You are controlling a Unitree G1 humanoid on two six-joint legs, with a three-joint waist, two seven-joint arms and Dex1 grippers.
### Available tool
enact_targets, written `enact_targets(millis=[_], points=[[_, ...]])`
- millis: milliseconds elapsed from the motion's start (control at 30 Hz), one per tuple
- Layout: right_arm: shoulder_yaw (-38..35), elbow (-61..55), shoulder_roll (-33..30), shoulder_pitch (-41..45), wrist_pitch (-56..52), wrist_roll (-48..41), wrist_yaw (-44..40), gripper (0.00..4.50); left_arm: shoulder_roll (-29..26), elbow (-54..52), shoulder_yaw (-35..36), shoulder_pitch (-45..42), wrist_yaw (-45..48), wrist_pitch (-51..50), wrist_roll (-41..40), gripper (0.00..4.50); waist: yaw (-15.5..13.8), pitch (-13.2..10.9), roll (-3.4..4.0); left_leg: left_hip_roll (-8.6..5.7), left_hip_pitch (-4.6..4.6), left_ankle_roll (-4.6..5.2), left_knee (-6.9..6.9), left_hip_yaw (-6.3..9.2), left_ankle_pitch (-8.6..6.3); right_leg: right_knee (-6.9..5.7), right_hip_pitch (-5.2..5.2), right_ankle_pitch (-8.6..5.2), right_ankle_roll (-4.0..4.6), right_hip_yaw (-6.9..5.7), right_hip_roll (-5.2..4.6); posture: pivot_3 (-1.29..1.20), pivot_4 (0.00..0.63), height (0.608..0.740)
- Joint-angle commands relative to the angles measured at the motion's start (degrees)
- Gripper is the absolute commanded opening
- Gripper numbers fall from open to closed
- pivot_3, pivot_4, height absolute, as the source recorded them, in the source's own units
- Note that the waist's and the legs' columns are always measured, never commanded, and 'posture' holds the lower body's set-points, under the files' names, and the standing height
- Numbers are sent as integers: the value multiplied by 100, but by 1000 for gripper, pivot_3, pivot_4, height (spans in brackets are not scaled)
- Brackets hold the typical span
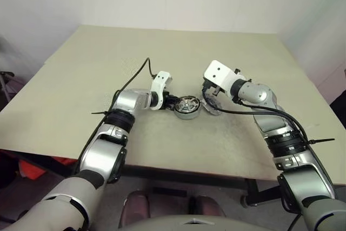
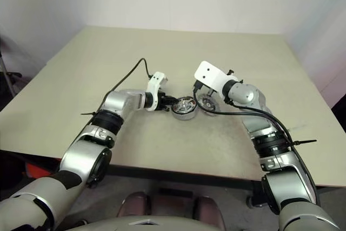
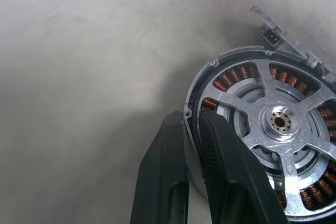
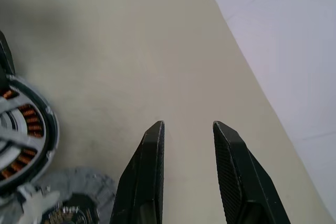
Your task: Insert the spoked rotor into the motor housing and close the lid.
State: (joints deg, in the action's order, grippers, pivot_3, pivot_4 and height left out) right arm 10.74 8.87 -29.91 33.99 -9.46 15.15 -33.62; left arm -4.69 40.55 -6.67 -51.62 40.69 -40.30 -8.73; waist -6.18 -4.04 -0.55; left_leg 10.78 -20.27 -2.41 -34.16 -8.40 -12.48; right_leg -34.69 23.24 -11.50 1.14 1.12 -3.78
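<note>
The left gripper [image 3: 191, 145] pinches the rim of the motor housing [image 3: 262, 135] at mid-table, the spoked rotor [image 3: 281, 124] already seated inside. The right gripper [image 4: 188, 145] hovers part-open and empty over the grey lid [image 4: 73, 198] just beside it. Next, I judge, the lid must be grasped and lifted on.

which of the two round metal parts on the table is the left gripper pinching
The squat silver motor housing with copper windings and the spoked rotor inside; the left gripper clamps its rim. The flat grey disc beside it lies untouched.
</note>
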Motion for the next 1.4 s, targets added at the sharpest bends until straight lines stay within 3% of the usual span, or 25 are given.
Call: enact_targets(millis=[33, 167, 400, 700, 867, 1000, 1100, 1400], points=[[-162, -235, -48, 55, -14, -59, 70, 1613, 319, -199, -151, -162, -33, 245, 19, 134, -1, 0, 0, -2, -1, 3, 0, 0, 0, 0, 0, 0, -1, 0, -3, 0, 0, 740], [-161, -250, -32, 58, -21, -68, 77, 1613, 416, -252, -297, -103, 1, 416, 147, 134, 8, 0, -1, -6, -2, 7, 0, 0, -1, 1, 0, -2, -3, -1, -9, 0, 0, 740], [-166, -264, -53, 34, -22, -86, 93, 1613, 226, -136, -328, -73, -172, 679, 341, 2370, 71, -1, 0, -4, 0, 7, 0, 0, -1, -1, 1, -2, -4, -3, -8, 0, 0, 740], [-149, -382, -139, 71, 16, -232, -174, 1613, -260, -230, 20, -37, -129, 791, 183, 2370, 83, -3, 3, -3, 3, 5, 1, -1, 0, -2, 1, -2, -4, -2, 5, 0, 0, 740], [22, -1129, -696, -249, 48, -645, -1364, 1613, -605, -452, 249, 143, -106, 738, 70, 2370, 62, -5, 6, 3, 2, 7, 4, -1, -1, 1, 3, -3, -4, -2, 13, 0, 0, 740], [287, -1654, -1653, -572, 427, -936, -2795, 1613, -915, -1009, 430, 599, -96, 533, -40, 2370, 41, -5, 6, 10, -3, 19, 4, -1, -9, 3, 2, -4, -7, -4, 0, 0, 0, 740], [451, -1640, -1960, -537, 733, -960, -3272, 1613, -964, -1455, 521, 897, -163, 333, -166, 2370, 73, -6, 6, 10, 0, 32, 1, -3, -16, 2, 0, -5, -8, -3, -2, 0, 0, 740], [883, -1154, -1790, -368, 1309, -702, -3646, 1613, -851, -2041, 663, 1306, -567, -6, -368, 2370, 78, -6, 7, 16, 7, 33, -4, -4, -11, -11, 0, -5, -6, -4, 0, 0, 0, 740]])
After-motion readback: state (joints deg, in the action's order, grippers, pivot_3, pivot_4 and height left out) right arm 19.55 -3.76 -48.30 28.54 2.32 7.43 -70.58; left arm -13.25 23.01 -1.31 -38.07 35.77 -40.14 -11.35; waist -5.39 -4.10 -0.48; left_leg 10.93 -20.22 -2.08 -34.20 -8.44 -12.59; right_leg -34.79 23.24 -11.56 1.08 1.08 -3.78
